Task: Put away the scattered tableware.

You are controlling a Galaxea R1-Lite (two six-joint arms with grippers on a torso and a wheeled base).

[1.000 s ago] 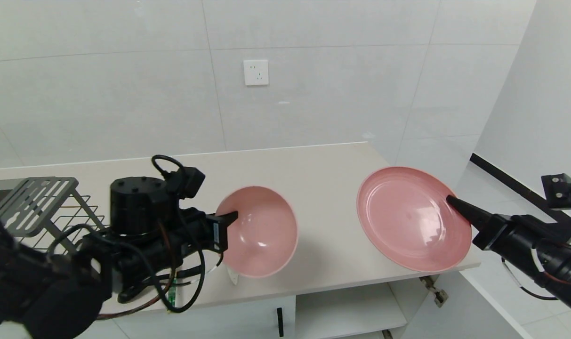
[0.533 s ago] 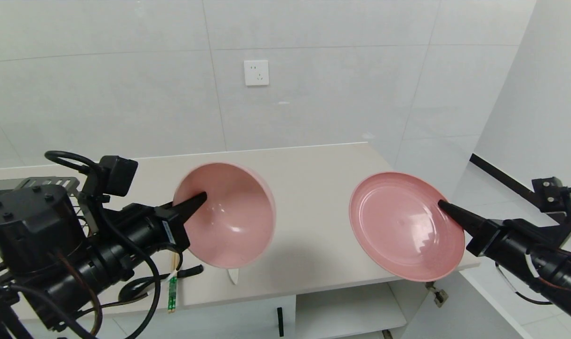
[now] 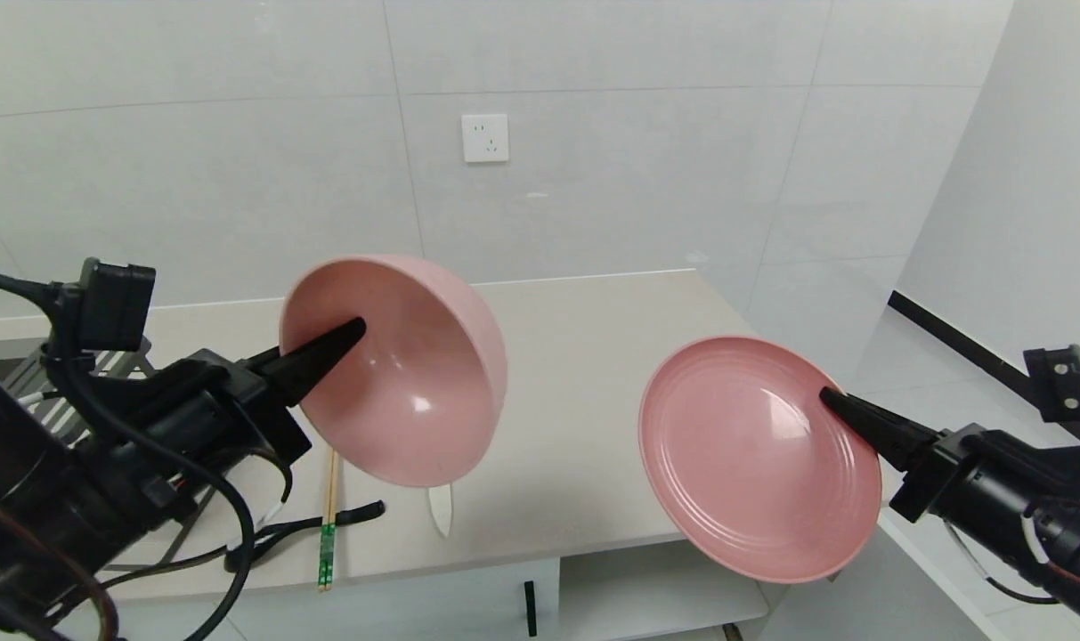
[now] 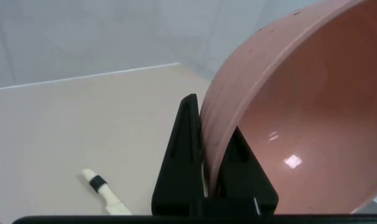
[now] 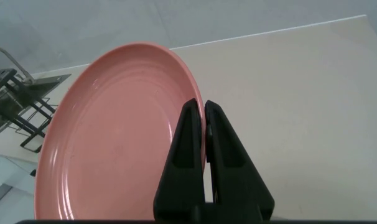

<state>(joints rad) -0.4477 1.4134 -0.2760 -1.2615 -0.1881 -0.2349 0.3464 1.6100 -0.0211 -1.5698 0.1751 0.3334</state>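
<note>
High head camera, close wrist cameras
The head camera looked forward and down over the counter (image 3: 593,374); the wrist cameras sat just behind the left hand (image 4: 211,118) and right hand (image 5: 201,106), sharing bowl (image 3: 415,392), plate (image 3: 753,463) and counter with it.

bowl (image 3: 406,374): up in the air over the left half of the counter (image 3: 584,356), tipped on its side, rim pinched between the fingers of the left gripper (image 4: 210,134).
plate (image 3: 753,454): right of the bowl and well apart from it, tilted by the counter's front right corner, rim clamped in the right gripper (image 5: 201,107).
chopsticks (image 3: 328,516): flat on the counter, reaching its front edge, below the bowl's left side.
small utensil (image 3: 440,509): on the counter, right of the chopsticks, under the bowl.
rack (image 5: 27,99): far left on the counter.
socket (image 3: 484,137): on the wall behind the counter.
shelf (image 3: 655,592): beneath the countertop.
</note>
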